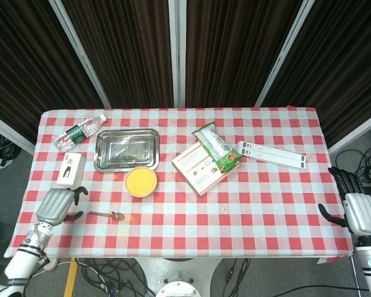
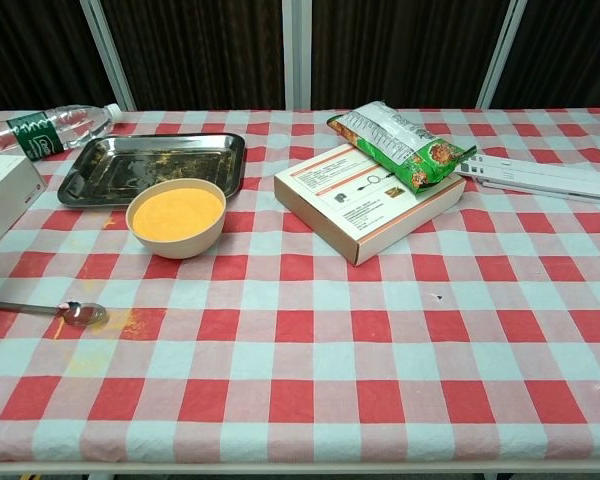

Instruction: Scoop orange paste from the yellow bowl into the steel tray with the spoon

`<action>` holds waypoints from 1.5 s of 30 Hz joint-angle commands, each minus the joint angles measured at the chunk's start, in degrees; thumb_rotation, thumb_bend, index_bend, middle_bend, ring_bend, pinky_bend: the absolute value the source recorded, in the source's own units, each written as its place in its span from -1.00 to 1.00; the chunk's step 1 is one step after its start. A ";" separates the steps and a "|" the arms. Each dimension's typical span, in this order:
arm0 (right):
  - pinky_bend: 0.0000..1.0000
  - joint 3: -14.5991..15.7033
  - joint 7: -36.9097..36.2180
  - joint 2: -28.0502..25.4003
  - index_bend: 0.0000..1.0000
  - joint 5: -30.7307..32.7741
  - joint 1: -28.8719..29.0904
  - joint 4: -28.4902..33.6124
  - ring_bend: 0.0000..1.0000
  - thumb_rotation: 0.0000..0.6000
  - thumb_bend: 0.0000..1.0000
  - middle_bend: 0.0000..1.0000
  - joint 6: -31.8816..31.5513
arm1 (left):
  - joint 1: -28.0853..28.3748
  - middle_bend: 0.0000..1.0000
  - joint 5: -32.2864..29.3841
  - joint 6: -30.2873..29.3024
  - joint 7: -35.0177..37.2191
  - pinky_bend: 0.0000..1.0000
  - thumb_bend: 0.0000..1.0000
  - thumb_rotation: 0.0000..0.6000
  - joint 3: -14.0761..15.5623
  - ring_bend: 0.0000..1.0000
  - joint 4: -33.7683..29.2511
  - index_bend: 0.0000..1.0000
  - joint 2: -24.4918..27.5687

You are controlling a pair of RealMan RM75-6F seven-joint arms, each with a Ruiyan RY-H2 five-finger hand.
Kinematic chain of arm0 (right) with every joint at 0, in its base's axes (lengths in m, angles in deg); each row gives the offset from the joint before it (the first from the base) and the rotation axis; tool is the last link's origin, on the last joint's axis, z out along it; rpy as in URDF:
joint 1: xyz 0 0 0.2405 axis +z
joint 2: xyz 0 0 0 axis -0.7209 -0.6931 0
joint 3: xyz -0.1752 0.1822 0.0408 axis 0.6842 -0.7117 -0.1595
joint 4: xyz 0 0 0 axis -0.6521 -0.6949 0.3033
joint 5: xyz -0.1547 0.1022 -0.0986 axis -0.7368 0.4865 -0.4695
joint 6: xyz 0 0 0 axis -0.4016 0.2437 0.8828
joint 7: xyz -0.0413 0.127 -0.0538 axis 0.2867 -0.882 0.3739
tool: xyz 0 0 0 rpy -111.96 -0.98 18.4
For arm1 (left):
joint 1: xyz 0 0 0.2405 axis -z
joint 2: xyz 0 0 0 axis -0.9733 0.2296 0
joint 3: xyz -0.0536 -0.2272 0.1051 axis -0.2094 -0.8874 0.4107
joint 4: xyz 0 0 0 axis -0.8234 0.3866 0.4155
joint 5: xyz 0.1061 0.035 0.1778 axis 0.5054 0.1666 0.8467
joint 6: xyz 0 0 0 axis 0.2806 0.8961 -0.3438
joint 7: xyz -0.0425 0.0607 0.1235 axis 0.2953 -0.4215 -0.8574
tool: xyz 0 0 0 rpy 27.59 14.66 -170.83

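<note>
Resting on the checked tablecloth (image 2: 380, 330), the spoon (image 2: 50, 311) lies handle to the left, its bowl smeared with orange, beside a faint orange stain. The yellow bowl (image 2: 176, 217), filled level with smooth orange paste, sits just in front of the steel tray (image 2: 152, 165), whose floor shows dried streaks. The left hand (image 1: 57, 205) hovers beside the spoon's handle, fingers apart, holding nothing. The right hand (image 1: 355, 212) hangs off the table's right edge, empty, fingers spread.

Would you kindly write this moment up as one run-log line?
left hand: open, beside spoon handle, not touching | right hand: open, off table edge | yellow bowl: full | steel tray: smeared, no paste heap
</note>
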 commanded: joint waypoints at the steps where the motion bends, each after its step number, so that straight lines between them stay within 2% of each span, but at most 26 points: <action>1: -0.91 -0.15 0.06 -0.14 -0.98 0.24 0.16 -0.04 -1.00 1.00 -0.53 -0.89 0.24 | 2.16 0.65 -1.59 3.31 -0.32 0.70 -0.47 1.00 0.27 0.56 0.86 -0.04 -2.14; 4: -0.90 -0.35 0.44 -0.27 -0.98 0.85 0.25 0.06 -1.00 1.00 -0.53 -0.89 0.56 | 3.39 0.72 -3.32 5.88 -1.11 0.83 -0.47 1.00 0.54 0.67 0.97 -0.03 -3.25; 11: -0.88 -0.74 1.05 -0.86 -0.98 1.20 0.37 0.77 -1.00 1.00 -0.53 -0.88 0.48 | 4.65 0.78 -7.63 8.88 -3.42 0.84 -0.45 1.00 1.20 0.75 2.22 -0.02 -6.61; 15: -0.88 -0.67 1.06 -0.96 -0.98 1.23 0.36 0.88 -1.00 1.00 -0.53 -0.88 0.57 | 4.88 0.84 -9.79 9.63 -3.59 0.86 -0.35 1.00 1.33 0.80 3.58 0.01 -8.28; 32: -0.88 -0.41 0.56 -0.83 -0.98 1.32 -0.13 0.55 -1.00 1.00 -0.53 -0.88 0.21 | 5.24 0.87 -14.06 9.61 -4.29 0.87 -0.28 1.00 1.76 0.82 5.59 0.16 -10.11; 45: -0.88 -0.50 0.12 -0.56 -0.98 1.65 0.05 0.11 -1.00 1.00 -0.53 -0.88 0.77 | 5.87 0.87 -15.57 10.11 -4.22 0.87 -0.12 1.00 1.98 0.82 6.67 0.22 -10.64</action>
